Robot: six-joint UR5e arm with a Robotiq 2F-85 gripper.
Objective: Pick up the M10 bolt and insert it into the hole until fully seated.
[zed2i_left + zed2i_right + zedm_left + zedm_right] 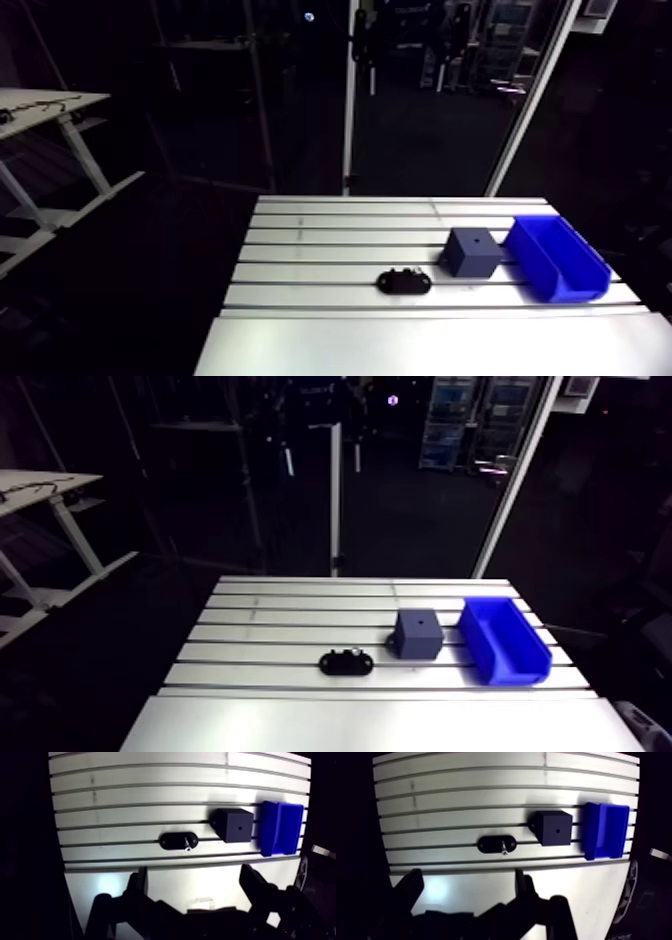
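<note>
A small silvery bolt point(186, 843) lies on a black oval holder point(178, 840) on the slotted aluminium table point(150, 782). Beside the holder stands a dark blue block point(233, 825) with a small hole point(239, 829) in its upper face. In the wrist view my gripper point(195, 881) is open, high above the table's near edge, with nothing between its fingers point(137, 883). Bolt and block lie well ahead of it. The arm view shows the holder point(404, 281) and the block point(472, 252), and the gripper's fingers at the top edge.
A blue open bin point(556, 257) stands right of the block, close to the table's right edge. A smooth plate point(430, 345) forms the table's front strip. A white folding table point(45, 110) stands off to the left.
</note>
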